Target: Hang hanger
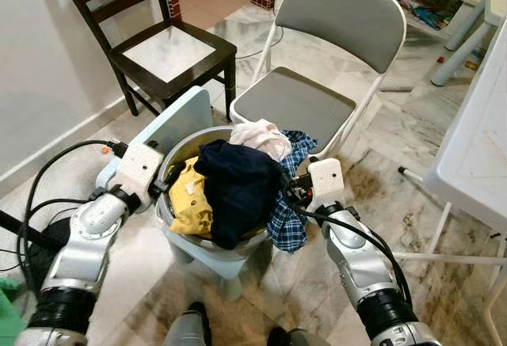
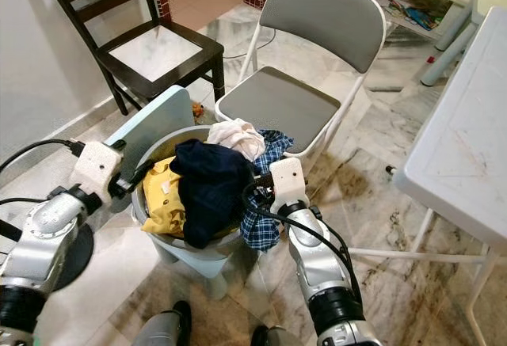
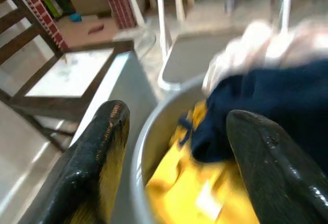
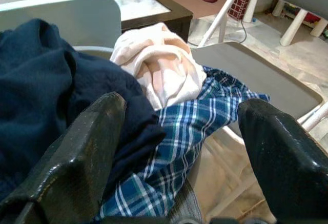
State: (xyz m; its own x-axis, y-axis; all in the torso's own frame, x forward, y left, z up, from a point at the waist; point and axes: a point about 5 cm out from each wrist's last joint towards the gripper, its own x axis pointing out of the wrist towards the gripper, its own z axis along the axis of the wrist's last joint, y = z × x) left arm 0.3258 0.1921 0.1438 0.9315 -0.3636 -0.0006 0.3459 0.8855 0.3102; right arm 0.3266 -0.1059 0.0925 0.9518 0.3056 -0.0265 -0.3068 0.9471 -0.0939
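No hanger can be made out in any view; if one is present, it is hidden under the clothes. The laundry basket [image 1: 176,221] stands on a light blue chair, heaped with a navy garment [image 1: 238,192], a yellow garment [image 1: 190,199], a blue plaid shirt [image 1: 289,223] draped over the rim, and a pale pink cloth [image 1: 260,138] on top.

The left gripper [image 3: 174,147] sits at the basket's left rim, jaws spread wide and holding nothing, with the rim between the fingers in the left wrist view. The right gripper [image 4: 179,147] is at the right rim, jaws likewise wide open and empty, aimed at the plaid shirt and navy garment.

Behind the basket stand a grey folding chair [image 1: 317,85] and a dark wooden chair [image 1: 158,45]; a white desk [image 1: 475,148] is to the right.

Risks, as judged: closing the jaws here would likely catch loose fabric or the rim instead of a hanger, dragging clothes out or tipping the basket. With the target unlocated, any grasp is blind.
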